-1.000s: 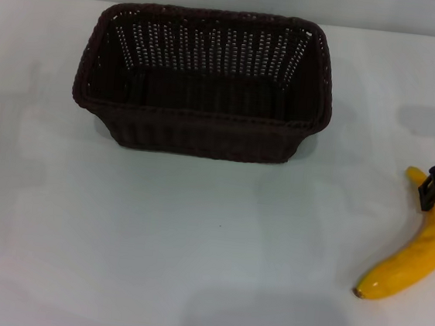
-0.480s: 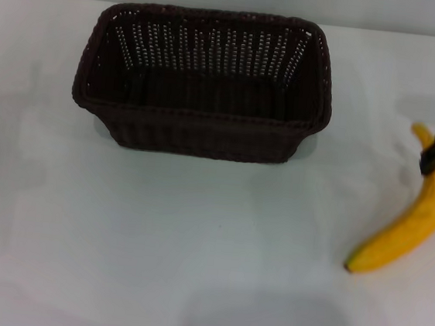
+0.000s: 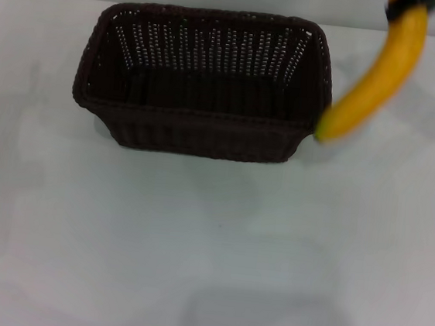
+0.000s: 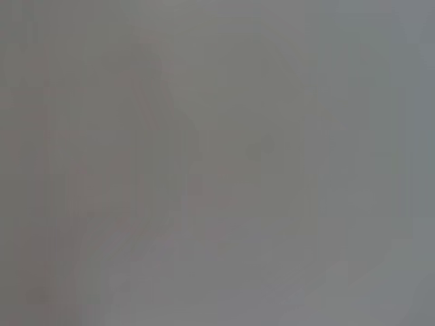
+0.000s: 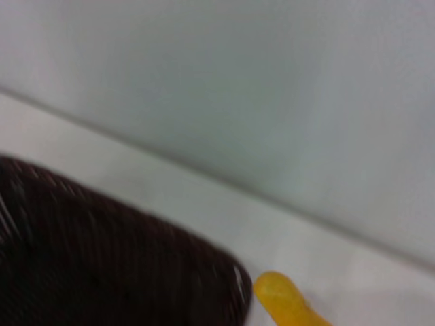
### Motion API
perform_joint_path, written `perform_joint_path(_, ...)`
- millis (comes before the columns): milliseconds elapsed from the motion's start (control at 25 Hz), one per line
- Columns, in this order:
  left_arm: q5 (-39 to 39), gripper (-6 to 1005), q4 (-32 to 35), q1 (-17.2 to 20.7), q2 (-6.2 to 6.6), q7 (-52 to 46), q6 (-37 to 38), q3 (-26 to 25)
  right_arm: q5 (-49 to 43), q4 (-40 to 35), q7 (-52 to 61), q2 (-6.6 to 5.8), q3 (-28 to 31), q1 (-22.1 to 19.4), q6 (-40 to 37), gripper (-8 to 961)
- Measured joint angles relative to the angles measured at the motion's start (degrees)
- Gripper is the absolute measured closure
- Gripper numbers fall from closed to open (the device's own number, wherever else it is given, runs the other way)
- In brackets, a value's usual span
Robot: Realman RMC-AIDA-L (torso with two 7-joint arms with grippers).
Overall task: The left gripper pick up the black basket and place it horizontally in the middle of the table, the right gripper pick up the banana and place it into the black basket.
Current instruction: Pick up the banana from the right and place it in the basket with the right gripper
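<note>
The black right gripper [image 3: 415,1], barely in view at the head view's top edge, clamps the upper end of the curved yellow banana [image 3: 376,74], which hangs in the air, its lower tip beside the right rim of the dark woven rectangular basket [image 3: 200,122] resting on the white table [image 3: 193,246]

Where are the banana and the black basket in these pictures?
banana [image 3: 377,77], head view, middle of its yellow body.
black basket [image 3: 197,134], head view, near outer wall.
</note>
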Motion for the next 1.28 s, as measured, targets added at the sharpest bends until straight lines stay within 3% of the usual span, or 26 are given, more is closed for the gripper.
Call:
perform_joint_path(280,-0.04,166,0.0,-0.38,0.03,-0.09,0.0,0.01,1.66,-0.57,-7.36,0.12,4.6,8.2,-4.58,482)
perform_joint_path(520,-0.11,165,-0.18,-1.26,0.04,-0.17,0.0,0.14,12.08,7.43,-13.23,0.53,2.99,6.87,-19.05,458)
perform_joint_path(760,-0.11,164,-0.67,-0.98,0.04,-0.17,0.03,0.16,30.13,19.32,-26.41,0.67,-2.55,0.38,-34.11,434)
perform_joint_path(1280,0.2,162,-0.7,-1.27,0.04,0.17,0.02,0.16,69.7,22.01,-64.45,1.14,-19.94,-20.71,-51.21,382)
